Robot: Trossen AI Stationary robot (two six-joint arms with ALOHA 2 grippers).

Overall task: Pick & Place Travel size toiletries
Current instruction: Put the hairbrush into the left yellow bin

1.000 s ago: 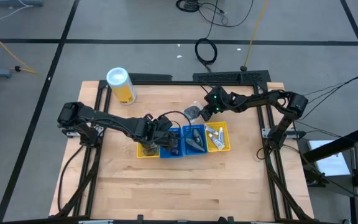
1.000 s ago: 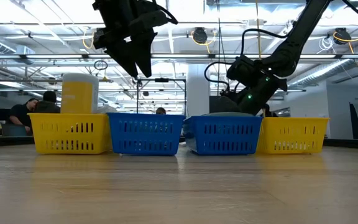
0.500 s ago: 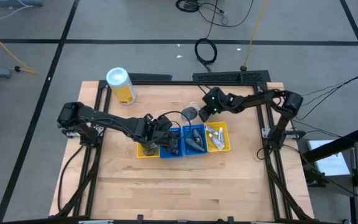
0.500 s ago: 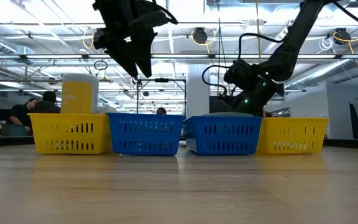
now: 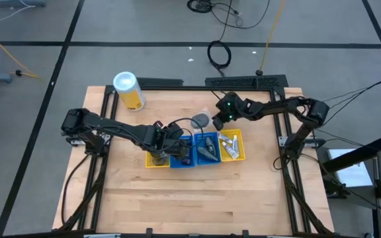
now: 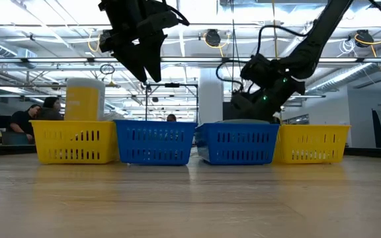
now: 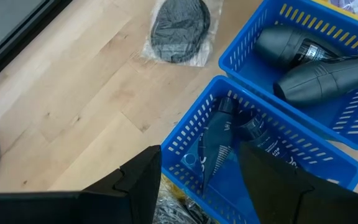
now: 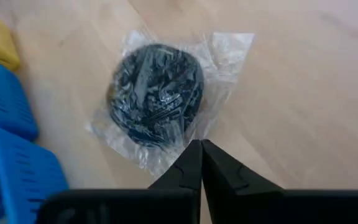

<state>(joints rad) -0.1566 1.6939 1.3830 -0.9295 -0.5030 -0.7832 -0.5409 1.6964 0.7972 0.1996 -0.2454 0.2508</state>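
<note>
Right wrist view – gripper (image 8: 200,163) closed, perhaps pinching packet (image 8: 160,99)

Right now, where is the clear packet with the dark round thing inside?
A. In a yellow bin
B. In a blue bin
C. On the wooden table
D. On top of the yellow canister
C: the clear packet lies on the bare wooden table, outside the bins, with the right tool shut at its edge.

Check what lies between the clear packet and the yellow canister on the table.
Bare wood only. In the high view nothing sits between the clear packet and the yellow canister; the left wrist view also shows empty boards beside the packet.
</note>
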